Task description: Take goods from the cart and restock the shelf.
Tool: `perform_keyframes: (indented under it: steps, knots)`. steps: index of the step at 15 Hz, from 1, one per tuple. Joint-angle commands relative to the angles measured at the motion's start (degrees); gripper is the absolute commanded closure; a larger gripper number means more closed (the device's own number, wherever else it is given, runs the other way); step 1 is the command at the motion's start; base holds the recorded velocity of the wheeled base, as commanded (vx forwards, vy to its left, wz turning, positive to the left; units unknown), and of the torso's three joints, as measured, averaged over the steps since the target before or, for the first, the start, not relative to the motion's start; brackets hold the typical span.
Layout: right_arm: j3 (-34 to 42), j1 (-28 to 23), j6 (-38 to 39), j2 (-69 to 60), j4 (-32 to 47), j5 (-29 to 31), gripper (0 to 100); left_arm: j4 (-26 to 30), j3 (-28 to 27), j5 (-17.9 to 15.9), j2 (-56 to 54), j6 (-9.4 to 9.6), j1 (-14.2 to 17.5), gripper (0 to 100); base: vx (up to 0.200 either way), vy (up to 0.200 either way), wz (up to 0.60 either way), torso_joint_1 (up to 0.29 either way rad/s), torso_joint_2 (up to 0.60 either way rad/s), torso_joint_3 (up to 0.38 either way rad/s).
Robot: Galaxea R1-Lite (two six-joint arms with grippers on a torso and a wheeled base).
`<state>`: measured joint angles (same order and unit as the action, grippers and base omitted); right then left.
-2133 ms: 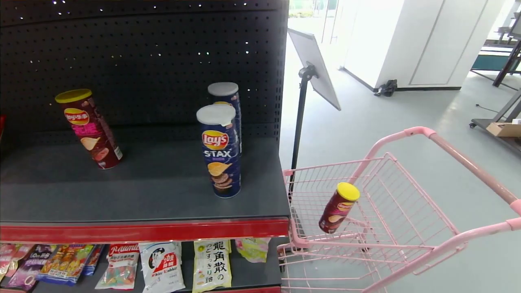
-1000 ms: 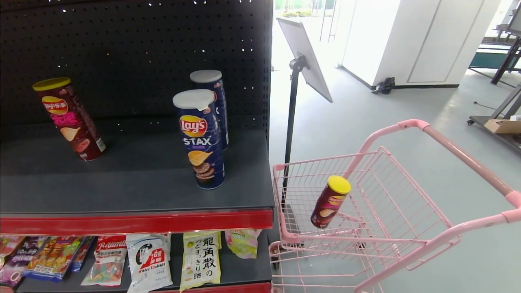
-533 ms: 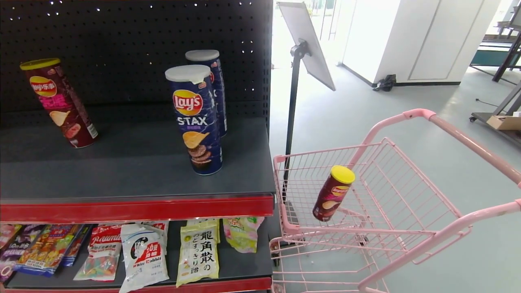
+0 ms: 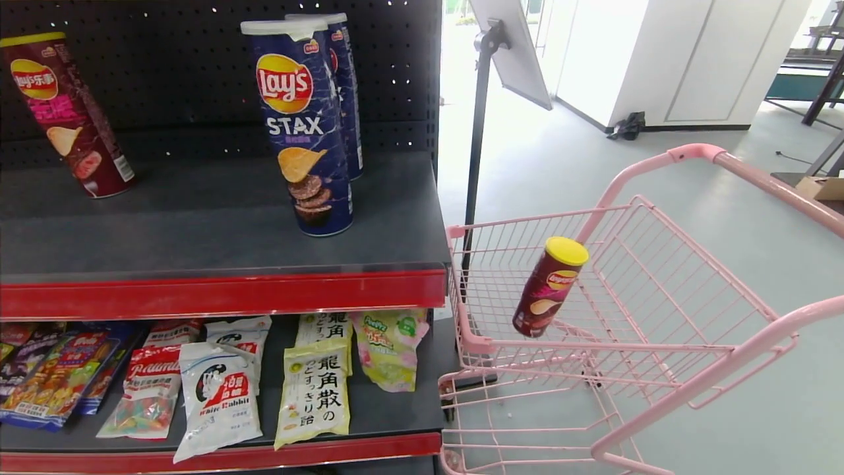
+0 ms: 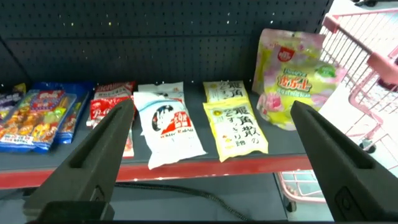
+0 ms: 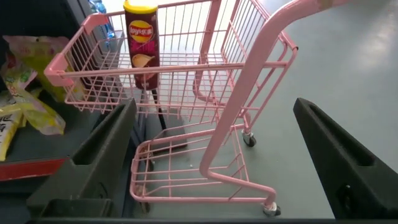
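The maroon crisp tube in the pink cart is best clasped mid-body by the right tool, now spread wide apart.

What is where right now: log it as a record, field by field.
Source: pink wire shopping cart, right of the shelving
Load: one maroon crisp can with yellow lid, standing in its basket
Top level: grey shelf board with red front edge
Stocked there: two dark blue crisp cans with white lids, one maroon yellow-lidded can
Below: flat snack bags
Left gripper: open, empty
Right gripper: open, empty
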<state>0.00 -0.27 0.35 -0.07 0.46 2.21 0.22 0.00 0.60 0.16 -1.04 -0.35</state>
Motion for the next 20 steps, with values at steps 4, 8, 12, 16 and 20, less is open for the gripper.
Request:
perform_keyframes:
  steps: [4,8,12,16,20]
  knots:
    - [0.0,0.0,0.0,0.07,-0.02,-0.01,0,-0.13,0.0,-0.07,0.02,-0.11,0.0,0,0.0,0.0,0.0,-0.051,0.15,0.102]
    - [0.0,0.0,0.0,0.07,-0.02,-0.01,0,-0.13,0.0,-0.16,0.02,-0.02,0.0,0,0.0,0.0,0.0,0.0,0.0,0.0]
    - [0.0,0.0,0.0,0.07,0.06,-0.01,0,-0.13,0.0,-0.16,0.02,-0.02,0.0,0,0.0,0.0,0.0,0.0,0.0,0.0]
    - [0.0,0.0,0.0,0.07,-0.02,-0.01,0,-0.13,0.0,-0.16,0.02,-0.02,0.0,0,0.2,0.0,0.0,-0.005,0.0,0.002]
    - [0.0,0.0,0.0,0.07,-0.02,-0.01,0,-0.13,0.0,-0.16,0.02,-0.11,0.0,0,0.15,0.0,0.0,0.004,0.0,0.002]
